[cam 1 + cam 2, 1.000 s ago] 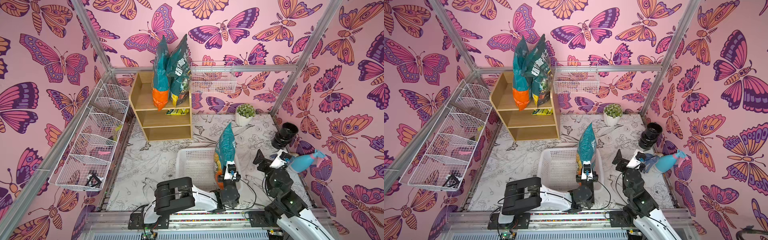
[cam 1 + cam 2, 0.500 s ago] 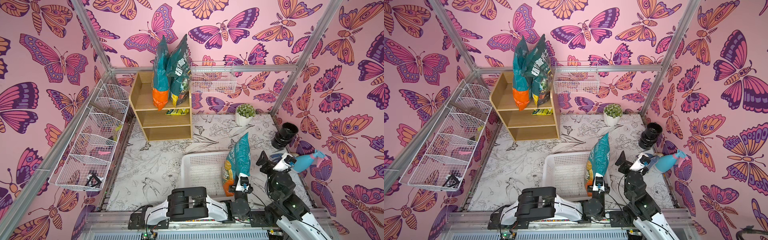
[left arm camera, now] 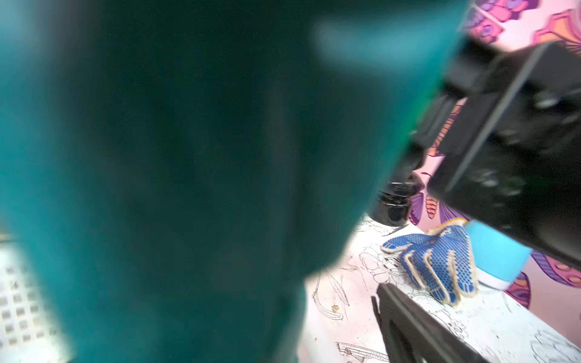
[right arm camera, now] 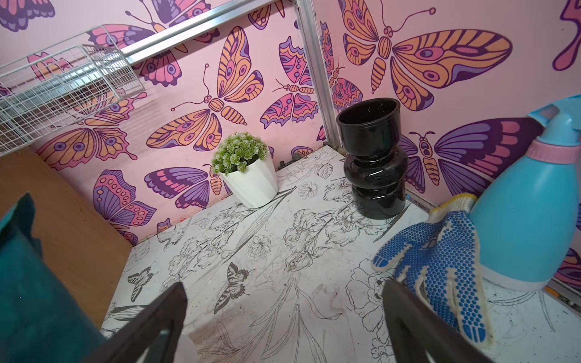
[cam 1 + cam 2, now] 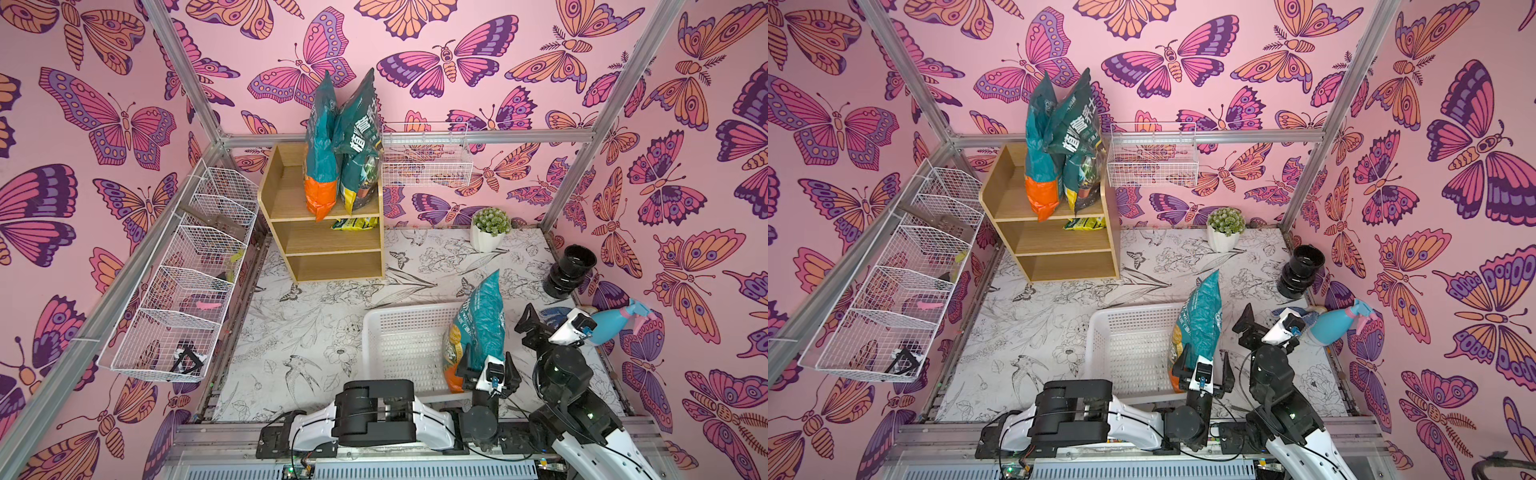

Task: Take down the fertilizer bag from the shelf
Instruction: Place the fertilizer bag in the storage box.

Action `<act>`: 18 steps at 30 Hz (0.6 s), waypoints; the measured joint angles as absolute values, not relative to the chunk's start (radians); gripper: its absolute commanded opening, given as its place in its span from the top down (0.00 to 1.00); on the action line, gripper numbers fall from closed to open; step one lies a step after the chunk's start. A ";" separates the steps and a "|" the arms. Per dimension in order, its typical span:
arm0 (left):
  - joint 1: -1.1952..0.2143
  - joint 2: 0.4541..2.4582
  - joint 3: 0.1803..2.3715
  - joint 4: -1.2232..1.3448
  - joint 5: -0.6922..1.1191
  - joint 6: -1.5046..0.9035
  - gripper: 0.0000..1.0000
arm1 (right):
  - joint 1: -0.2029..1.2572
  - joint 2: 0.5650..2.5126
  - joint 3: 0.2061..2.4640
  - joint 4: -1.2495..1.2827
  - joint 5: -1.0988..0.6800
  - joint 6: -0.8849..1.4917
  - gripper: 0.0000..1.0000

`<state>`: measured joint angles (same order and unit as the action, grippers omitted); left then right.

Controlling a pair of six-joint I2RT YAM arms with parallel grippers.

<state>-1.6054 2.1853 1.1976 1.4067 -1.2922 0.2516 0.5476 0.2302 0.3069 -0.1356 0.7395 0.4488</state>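
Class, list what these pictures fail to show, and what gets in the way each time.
- Left wrist view: the fertilizer bag fills the frame, blurred; its print is unreadable.
- Top views: the bag's base is partly behind the left gripper, so whether it sits inside the white basket is unclear.
- The yellow packet is mostly hidden under the shelf top board.
- The spray bottle is cut off by the right wrist view's edge.

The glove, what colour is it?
The glove is blue with cream edges, clearest in the right wrist view.
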 measured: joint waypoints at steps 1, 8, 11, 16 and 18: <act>-1.613 2.164 1.195 1.404 -1.278 0.273 0.00 | 0.548 0.236 0.307 -0.136 0.740 0.449 0.01; -1.703 1.924 1.137 1.376 -1.146 0.354 0.02 | 0.548 0.262 0.307 -0.136 0.740 0.448 0.01; -1.727 1.833 1.133 1.268 -1.104 0.332 0.14 | 0.548 0.260 0.307 -0.136 0.741 0.449 0.01; -1.724 1.684 1.074 1.177 -1.128 0.374 0.91 | 0.548 0.202 0.307 -0.154 0.740 0.449 0.01; -1.707 1.636 1.069 1.185 -1.165 0.466 0.83 | 0.548 0.172 0.307 -0.165 0.739 0.450 0.01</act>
<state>-1.7069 1.6360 1.0687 1.1847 -1.1652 0.4664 0.5476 0.1719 0.3073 -0.1654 0.7387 0.4500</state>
